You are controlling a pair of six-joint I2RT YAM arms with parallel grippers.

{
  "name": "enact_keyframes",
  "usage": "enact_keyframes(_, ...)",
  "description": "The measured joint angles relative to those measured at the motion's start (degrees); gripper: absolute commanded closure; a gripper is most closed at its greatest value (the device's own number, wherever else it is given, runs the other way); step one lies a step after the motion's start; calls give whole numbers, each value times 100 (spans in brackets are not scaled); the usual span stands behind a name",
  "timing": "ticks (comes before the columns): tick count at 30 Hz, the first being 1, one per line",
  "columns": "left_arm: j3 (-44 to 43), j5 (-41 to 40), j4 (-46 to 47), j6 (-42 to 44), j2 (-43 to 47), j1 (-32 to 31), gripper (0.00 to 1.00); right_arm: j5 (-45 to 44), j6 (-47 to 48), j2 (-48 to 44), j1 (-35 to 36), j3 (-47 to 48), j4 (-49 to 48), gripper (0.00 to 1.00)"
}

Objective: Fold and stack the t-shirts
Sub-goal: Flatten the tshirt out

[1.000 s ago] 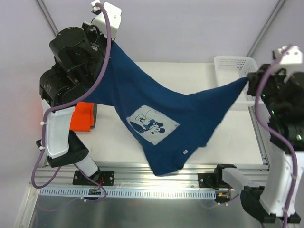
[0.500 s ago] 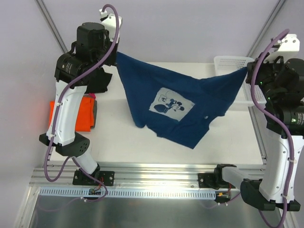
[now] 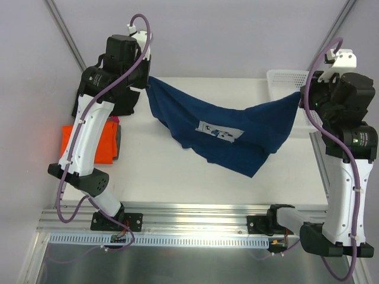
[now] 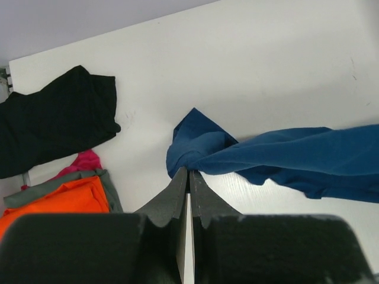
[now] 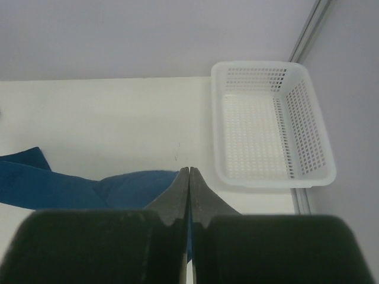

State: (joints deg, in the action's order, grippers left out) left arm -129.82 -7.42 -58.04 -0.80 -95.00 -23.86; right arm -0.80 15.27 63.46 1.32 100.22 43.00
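The navy t-shirt point(image 3: 225, 133) with a small white print hangs stretched between both grippers above the table, sagging in the middle. My left gripper point(image 3: 147, 81) is shut on its left corner, seen bunched at the fingertips in the left wrist view point(image 4: 195, 148). My right gripper point(image 3: 299, 94) is shut on its right corner; the cloth shows in the right wrist view point(image 5: 127, 188). The orange t-shirt point(image 3: 98, 145) lies folded at the table's left edge, also in the left wrist view point(image 4: 56, 198). The black t-shirt point(image 4: 56, 124) lies crumpled at the back left.
A white lattice basket point(image 3: 284, 80) stands at the back right, empty in the right wrist view point(image 5: 269, 121). Pink and grey cloth point(image 4: 86, 168) lies by the orange shirt. The table's metal rail point(image 3: 195, 216) runs along the near edge.
Both grippers have moved slightly closer together with the navy shirt. The shirt has swung away from the near edge, its print now less visible, and hangs further back over the table.
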Motion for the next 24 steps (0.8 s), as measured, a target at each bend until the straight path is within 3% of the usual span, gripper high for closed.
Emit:
enact_keyframes(5, 304, 133, 20, 44, 501, -17, 100, -24, 208, 9, 0, 590, 219, 99)
enact_keyframes(15, 1180, 1001, 79, 503, 2426, -20, 100, -293, 702, -1019, 0, 1499, 240, 99)
enact_keyframes(24, 160, 1036, 48, 960, 2284, -22, 100, -750, 1427, -933, -2, 3311, 81, 99)
